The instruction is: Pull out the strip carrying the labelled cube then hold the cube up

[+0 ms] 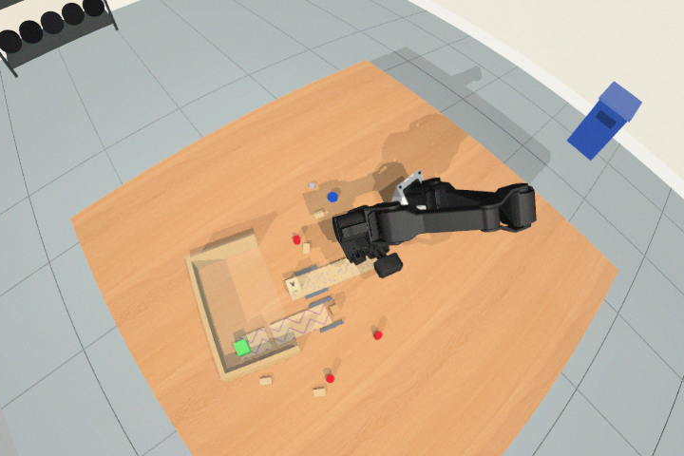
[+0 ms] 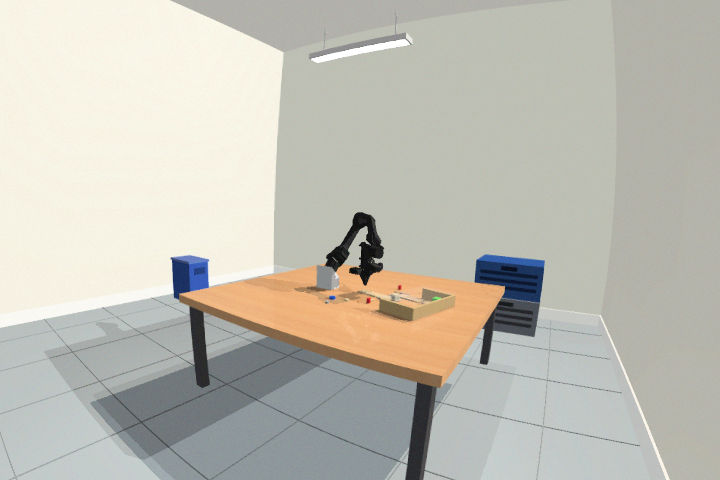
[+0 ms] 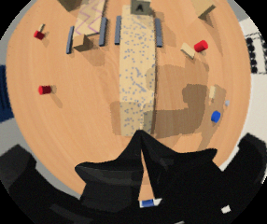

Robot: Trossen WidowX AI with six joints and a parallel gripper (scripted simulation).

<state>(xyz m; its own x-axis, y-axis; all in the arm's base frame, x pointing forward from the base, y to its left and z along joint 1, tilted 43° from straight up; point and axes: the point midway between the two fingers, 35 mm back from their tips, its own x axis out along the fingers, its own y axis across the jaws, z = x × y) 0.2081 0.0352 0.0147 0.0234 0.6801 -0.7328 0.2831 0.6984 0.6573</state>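
Gripper (image 1: pixel 365 256) (image 2: pixel 365 281) (image 3: pixel 139 133): points down at the near end of the speckled strip; fingers clenched together, nothing visible between them; cannot tell whether pressing on the strip;
Speckled strip (image 1: pixel 329 276) (image 3: pixel 137 70): runs unbroken between two grey guides (image 1: pixel 306 270) (image 3: pixel 159 33);
Labelled cube (image 1: pixel 293 283) (image 2: pixel 395 296) (image 3: pixel 140 7): sits on the speckled strip's far end, just outside the open side of the wooden frame (image 1: pixel 205 316) (image 2: pixel 414 311); shows a dark letter A;
Zigzag strip (image 1: pixel 302 322) (image 3: pixel 91 19): lies split by a gap, partly inside the wooden frame;
Green cube (image 1: pixel 241 347) (image 2: pixel 437 298): rests at the zigzag strip's far end
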